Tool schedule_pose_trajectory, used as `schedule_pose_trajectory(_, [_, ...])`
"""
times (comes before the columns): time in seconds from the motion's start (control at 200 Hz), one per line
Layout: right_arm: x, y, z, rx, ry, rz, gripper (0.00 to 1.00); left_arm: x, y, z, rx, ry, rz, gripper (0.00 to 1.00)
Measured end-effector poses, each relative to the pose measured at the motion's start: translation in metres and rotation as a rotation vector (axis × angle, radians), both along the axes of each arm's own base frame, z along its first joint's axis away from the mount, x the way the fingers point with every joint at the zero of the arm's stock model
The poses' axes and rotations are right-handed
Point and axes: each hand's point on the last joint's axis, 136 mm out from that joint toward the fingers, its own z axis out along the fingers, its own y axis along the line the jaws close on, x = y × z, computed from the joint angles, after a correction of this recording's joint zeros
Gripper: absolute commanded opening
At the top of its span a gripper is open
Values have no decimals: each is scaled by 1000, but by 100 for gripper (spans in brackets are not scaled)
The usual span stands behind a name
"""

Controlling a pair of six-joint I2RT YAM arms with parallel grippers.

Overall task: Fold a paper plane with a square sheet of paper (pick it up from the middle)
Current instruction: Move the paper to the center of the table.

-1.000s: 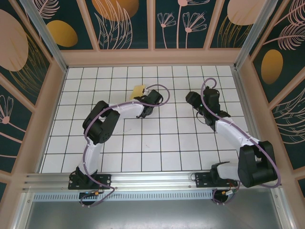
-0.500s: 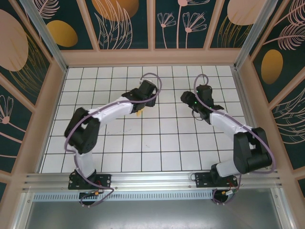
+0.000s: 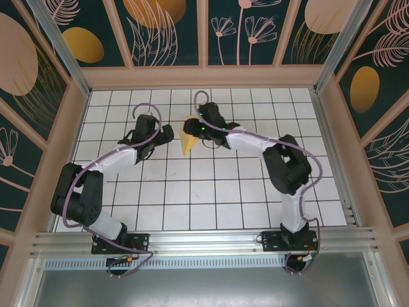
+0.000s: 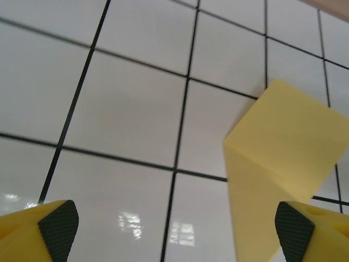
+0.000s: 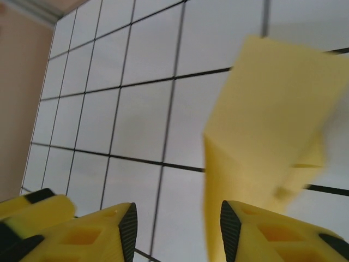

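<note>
left gripper (image 4: 177, 224) has sprung wide, releasing the paper plane (image 4: 283, 158); right gripper (image 5: 177, 229) (jaws half narrowed, still apart) has swung across beside it.

White grid-tiled floor (image 3: 211, 192), dark floral wall panels (image 3: 166, 32), pale wooden frame (image 3: 204, 77)

I can read no text, label, brand, number or sign on any of my feeds. The paper plane (image 3: 187, 142) shows plain yellow faces with no print I can make out.
</note>
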Motion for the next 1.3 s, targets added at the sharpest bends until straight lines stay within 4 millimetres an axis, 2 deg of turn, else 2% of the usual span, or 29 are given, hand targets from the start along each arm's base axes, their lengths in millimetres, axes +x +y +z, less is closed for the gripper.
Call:
schedule_pose_trajectory(0.14, [2, 35, -14, 7, 28, 52, 39, -10, 22, -22, -86, 50, 67, 96])
schedule_pose_trajectory(0.28, [10, 42, -35, -16, 72, 46, 38, -10, 32, -26, -153, 67, 107, 96])
schedule_pose_trajectory(0.535, [11, 28, -70, -93, 149, 25, 38, -6, 26, -21, -206, 53, 90, 96])
schedule_pose_trajectory(0.966, [1, 9, -89, -221, 154, 117, 38, -8, 17, -21, -243, 66, 46, 95])
schedule_pose_trajectory(1.126, [-10, 3, -95, -273, 120, 237, 38, -10, 11, -22, -261, 78, 22, 95])
schedule_pose_trajectory(1.301, [-40, -22, -97, -326, 96, 418, 38, -11, 7, -21, -272, 81, -5, 95])
